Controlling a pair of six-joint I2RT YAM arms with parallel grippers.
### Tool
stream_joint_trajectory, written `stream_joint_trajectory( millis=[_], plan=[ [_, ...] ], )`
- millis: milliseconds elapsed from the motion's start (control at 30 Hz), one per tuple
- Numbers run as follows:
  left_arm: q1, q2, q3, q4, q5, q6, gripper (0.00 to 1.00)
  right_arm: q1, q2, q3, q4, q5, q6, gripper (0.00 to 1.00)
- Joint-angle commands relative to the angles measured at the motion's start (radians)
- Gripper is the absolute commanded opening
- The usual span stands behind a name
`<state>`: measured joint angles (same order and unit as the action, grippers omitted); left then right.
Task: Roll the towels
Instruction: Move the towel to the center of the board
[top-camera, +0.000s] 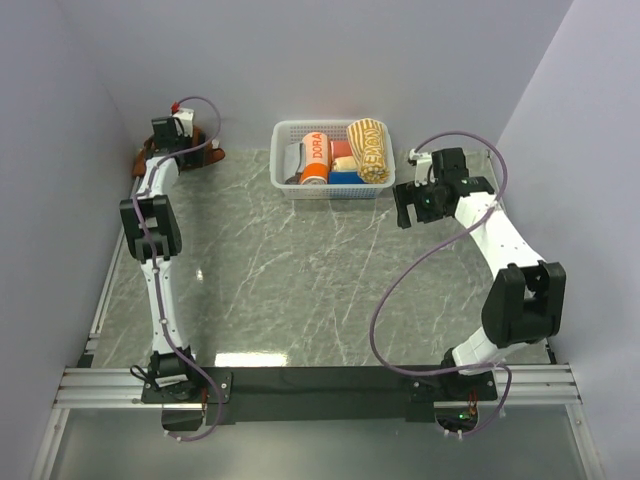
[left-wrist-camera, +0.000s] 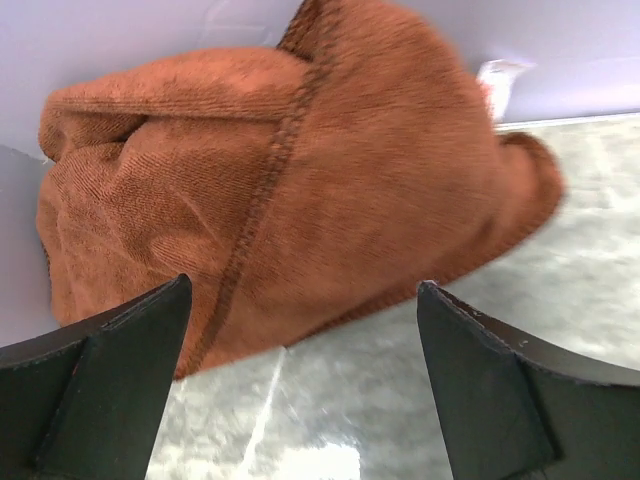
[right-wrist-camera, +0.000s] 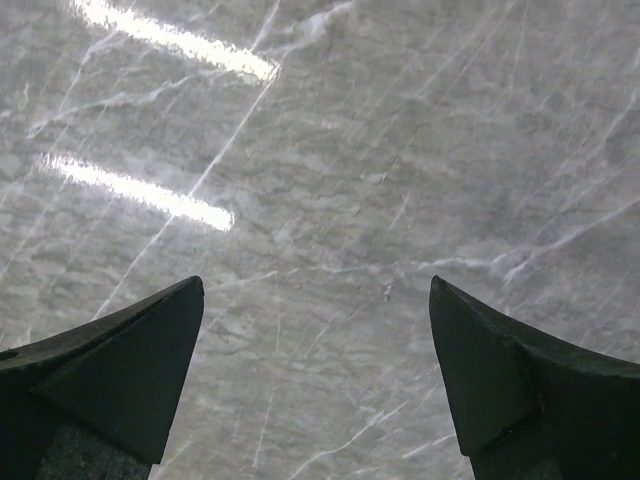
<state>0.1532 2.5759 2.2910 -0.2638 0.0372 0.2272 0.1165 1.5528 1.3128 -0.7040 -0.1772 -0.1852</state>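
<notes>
rust-brown towel (top-camera: 212, 156) mostly hidden under left arm (top-camera: 150, 225); edge blurred

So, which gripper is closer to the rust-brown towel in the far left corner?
Left. The left gripper is right at the rust-brown towel, its open fingers facing the cloth. The right gripper is far off on the other side, right of the basket, over the marble table.

We find the marble table (top-camera: 300, 290) bare across its middle, leaving wide passage between both arms. The white basket (top-camera: 278, 160) blocks the far edge's centre. The rust-brown towel (left-wrist-camera: 300, 180) fills the far-left corner against 2 walls, just ahead of the left gripper's (left-wrist-camera: 300, 290) spread fingers.
</notes>
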Motion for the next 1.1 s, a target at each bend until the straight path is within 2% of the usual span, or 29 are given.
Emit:
stream_joint_trajectory(
  millis=[0,67,100,133,200,233,300,333,433,467,633,667,700,767,800,933,1000,1067],
  plan=[
    [0.022,0.033,0.059,0.093,0.021,0.032,1.0,-0.014,0.035,0.074,-0.023,-0.001,-0.019,1.0],
    [0.023,0.044,0.071,0.095,0.042,0.041,0.97,-0.021,0.047,0.088,-0.025,-0.004,-0.02,1.0],
    [0.026,0.044,0.07,0.095,0.053,0.043,0.92,-0.023,0.058,0.092,-0.025,-0.005,-0.019,1.0],
    [0.025,0.043,0.068,0.094,0.076,0.043,0.75,-0.026,0.065,0.097,-0.032,-0.005,-0.019,1.0],
    [0.026,0.017,0.058,0.094,0.09,0.038,0.53,-0.035,0.076,0.114,-0.038,-0.007,-0.016,1.0],
    [0.028,-0.003,0.027,0.103,0.117,0.032,0.26,-0.04,0.076,0.12,-0.045,-0.013,-0.013,1.0],
    [0.031,-0.083,-0.037,0.112,0.15,0.029,0.07,-0.049,0.076,0.126,-0.051,-0.03,-0.01,1.0],
    [0.031,-0.111,-0.05,0.097,0.159,0.027,0.0,-0.052,0.078,0.135,-0.058,-0.039,-0.008,0.99],
    [0.029,-0.226,-0.079,0.016,0.225,0.06,0.0,-0.057,0.078,0.155,-0.08,-0.076,-0.008,0.98],
    [0.031,-0.261,-0.096,-0.058,0.298,0.081,0.0,-0.06,0.076,0.166,-0.084,-0.087,-0.01,0.97],
    [0.022,-0.584,-0.372,-0.309,0.547,0.289,0.01,-0.064,0.066,0.189,-0.13,-0.157,-0.014,0.95],
    [0.0,-0.656,-0.407,-0.451,0.569,0.335,0.0,-0.064,0.063,0.189,-0.138,-0.178,-0.014,0.94],
    [-0.015,-0.686,-0.471,-0.522,0.599,0.428,0.01,-0.064,0.058,0.189,-0.146,-0.189,-0.016,0.94],
    [-0.059,-0.738,-0.539,-0.679,0.622,0.519,0.0,-0.064,0.053,0.186,-0.167,-0.212,-0.014,0.92],
    [-0.111,-0.794,-0.62,-0.786,0.648,0.582,0.0,-0.064,0.047,0.183,-0.172,-0.22,-0.014,0.91],
    [-0.269,-0.973,-0.8,-0.79,0.71,0.546,0.0,-0.064,0.027,0.172,-0.193,-0.26,-0.005,0.89],
    [-0.355,-1.026,-0.788,-0.795,0.76,0.502,0.0,-0.064,0.021,0.166,-0.193,-0.281,0.003,0.86],
    [-0.423,-1.021,-0.721,-0.873,0.852,0.503,0.0,-0.064,0.024,0.161,-0.192,-0.292,0.015,0.85]
  ],
)
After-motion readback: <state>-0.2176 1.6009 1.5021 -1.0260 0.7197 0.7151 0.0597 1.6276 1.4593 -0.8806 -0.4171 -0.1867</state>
